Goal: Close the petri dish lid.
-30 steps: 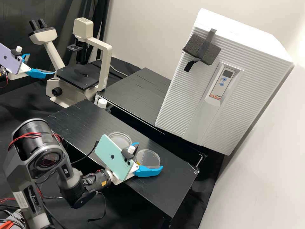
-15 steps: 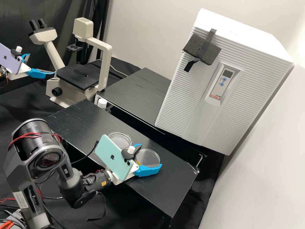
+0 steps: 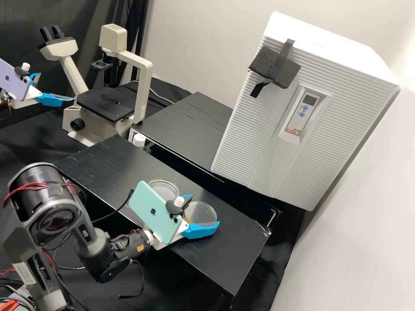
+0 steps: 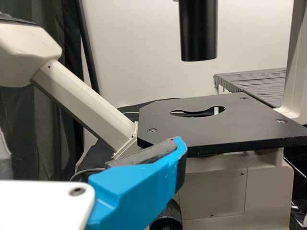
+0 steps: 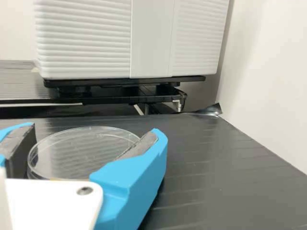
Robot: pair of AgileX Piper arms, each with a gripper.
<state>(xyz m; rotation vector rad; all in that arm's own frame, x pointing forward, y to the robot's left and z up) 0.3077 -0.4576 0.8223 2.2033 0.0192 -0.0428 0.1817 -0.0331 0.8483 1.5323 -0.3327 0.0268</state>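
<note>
Left gripper (image 3: 56, 87), two blue fingers spread, beside cream microscope with black stage (image 3: 142, 86). Clear round plastic dish (image 3: 163, 188) on black bench (image 3: 101, 162), partly behind mint-green phone (image 3: 151, 214). Right gripper (image 3: 205, 209): blue fingers closed, around second clear round petri dish (image 3: 200, 212) on bench; cannot tell if they press its rim. Farther right, white ribbed box-shaped appliance (image 3: 246, 142).

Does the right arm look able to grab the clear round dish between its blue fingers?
Probably yes: the right tool is already closed, with its fingers on either side of the dish, and I see nothing blocking them.
</note>
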